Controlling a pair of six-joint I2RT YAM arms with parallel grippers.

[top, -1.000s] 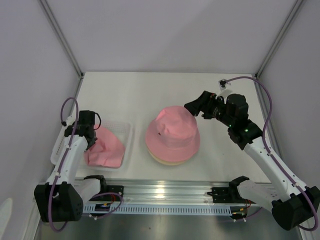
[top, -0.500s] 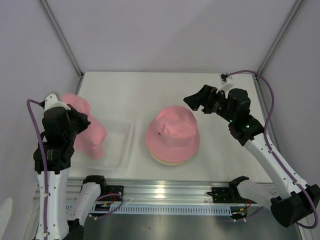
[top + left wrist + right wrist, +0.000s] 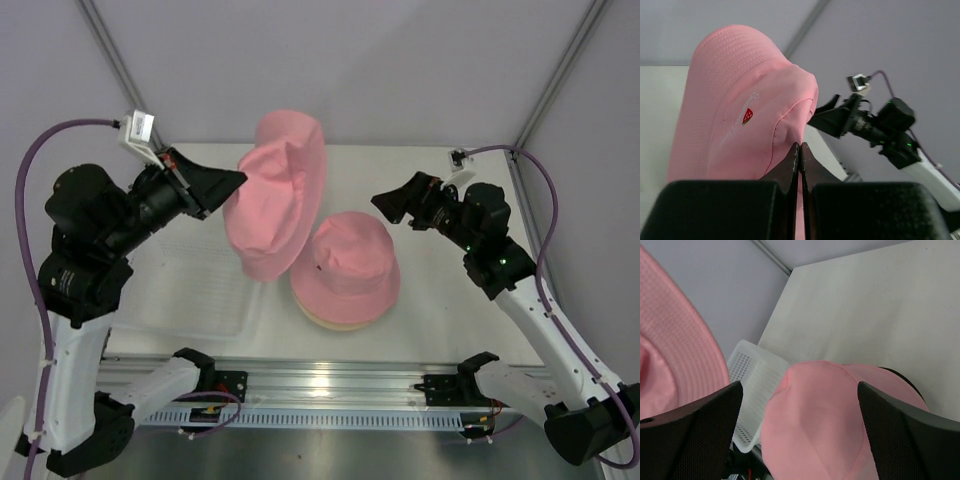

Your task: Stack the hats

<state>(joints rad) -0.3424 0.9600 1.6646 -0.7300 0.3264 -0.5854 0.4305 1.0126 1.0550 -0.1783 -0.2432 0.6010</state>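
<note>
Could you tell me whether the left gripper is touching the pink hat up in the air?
Touching. In the left wrist view the left gripper is shut on a fold of the raised pink hat, fabric pinched between its fingers.

The lifted pink hat (image 3: 735,100) is matt cloth, its brim dotted with rows of stitching and its crown carrying stitched lettering. The stacked pink hat (image 3: 348,262) looks like smoother matt fabric. Left of the stacked pink hat, the white basket (image 3: 747,370) is perforated plastic. Nearer than the stacked pink hat, the aluminium rail (image 3: 330,385) gleams.
</note>
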